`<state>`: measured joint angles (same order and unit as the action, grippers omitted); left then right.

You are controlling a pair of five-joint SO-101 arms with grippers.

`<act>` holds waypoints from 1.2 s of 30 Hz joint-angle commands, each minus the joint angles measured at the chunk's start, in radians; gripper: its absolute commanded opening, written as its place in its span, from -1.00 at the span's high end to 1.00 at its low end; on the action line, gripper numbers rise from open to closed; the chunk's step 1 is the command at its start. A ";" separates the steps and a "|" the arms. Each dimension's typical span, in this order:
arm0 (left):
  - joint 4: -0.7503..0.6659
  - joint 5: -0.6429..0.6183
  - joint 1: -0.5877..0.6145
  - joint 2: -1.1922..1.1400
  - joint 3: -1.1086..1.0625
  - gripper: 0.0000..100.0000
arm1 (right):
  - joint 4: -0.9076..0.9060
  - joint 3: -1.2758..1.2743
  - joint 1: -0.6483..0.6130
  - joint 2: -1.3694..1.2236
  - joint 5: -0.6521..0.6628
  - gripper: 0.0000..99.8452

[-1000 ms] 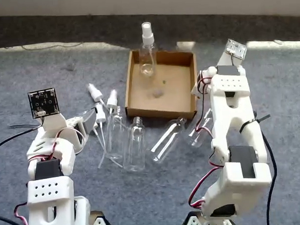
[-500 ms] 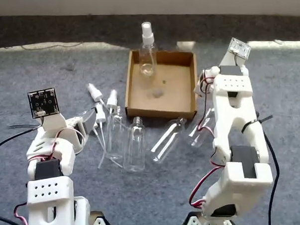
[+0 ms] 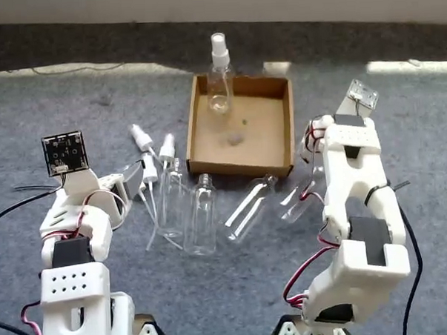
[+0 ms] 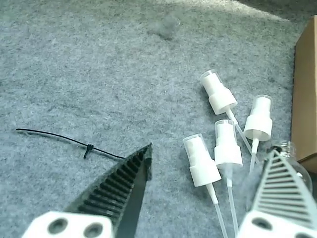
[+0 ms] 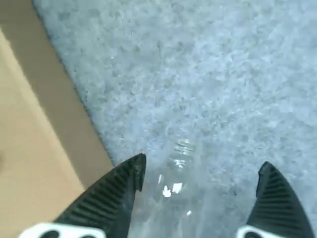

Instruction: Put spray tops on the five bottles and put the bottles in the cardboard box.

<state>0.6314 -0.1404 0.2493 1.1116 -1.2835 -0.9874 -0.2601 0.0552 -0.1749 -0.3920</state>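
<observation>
Looking down in the high view, a shallow cardboard box (image 3: 240,167) of plain brown board sits on a grey, felt-like carpet (image 3: 95,106); a clear plastic capped bottle (image 3: 220,86), wearing a white spray head, stands upright in the box's far corner on the left arm's side; just in front of the box two open-necked clear bottles lie on their sides close together, a slim bottle (image 3: 171,203) and a broader bottle (image 3: 200,217); a lying bottle (image 3: 250,207) rests on its side beside them, neck towards the box; a far bottle (image 3: 299,197) lies on its side against the right arm (image 3: 359,206), partly hidden by it; loose white spray tops (image 3: 143,138) with thin dip tubes lie between the box and the left arm (image 3: 71,241).

From the left wrist view, the left gripper (image 4: 212,149) is spread wide and grips nothing; one ribbed finger is black, the other pale; four spray tops, cylindrical with translucent tubes, lie on the carpet between and beyond the fingertips; a thin black cable tie (image 4: 69,140) lies well apart from them.

From the right wrist view, the right gripper (image 5: 203,161) is likewise spread wide; its ribbed dark fingers stand either side of the far bottle, whose threaded neck points away; whether either finger touches the plastic cannot be told; the box's wall runs just beside.
</observation>
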 commanded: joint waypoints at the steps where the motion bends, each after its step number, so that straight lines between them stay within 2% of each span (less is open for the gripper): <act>1: 0.000 -0.003 0.007 0.018 0.004 0.36 | 0.013 -0.028 0.039 0.012 -0.003 0.40; 6: 0.000 -0.003 0.007 0.018 0.004 0.36 | 0.013 -0.081 0.054 0.012 -0.003 0.67; 12: 0.000 -0.003 0.007 0.018 0.004 0.36 | 0.015 -0.097 0.076 0.012 0.028 0.75; 15: 0.002 -0.003 0.007 0.018 0.004 0.36 | 0.015 -0.096 0.136 0.012 0.155 0.81; 20: 0.002 -0.003 0.007 0.018 0.004 0.36 | 0.008 -0.028 0.243 0.010 0.493 0.95; 25: 0.002 -0.003 0.007 0.018 0.004 0.36 | 0.005 0.091 0.321 0.010 0.652 0.99; 33: 0.002 -0.008 0.007 0.018 0.007 0.36 | 0.007 0.202 0.332 0.005 1.033 0.99; 36: 0.002 -0.008 0.007 0.018 0.008 0.36 | 0.007 0.202 0.317 -0.053 1.094 0.98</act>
<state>0.6314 -0.1404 0.2493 1.1116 -1.2835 -0.9843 -0.1112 0.3790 -0.2025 0.6345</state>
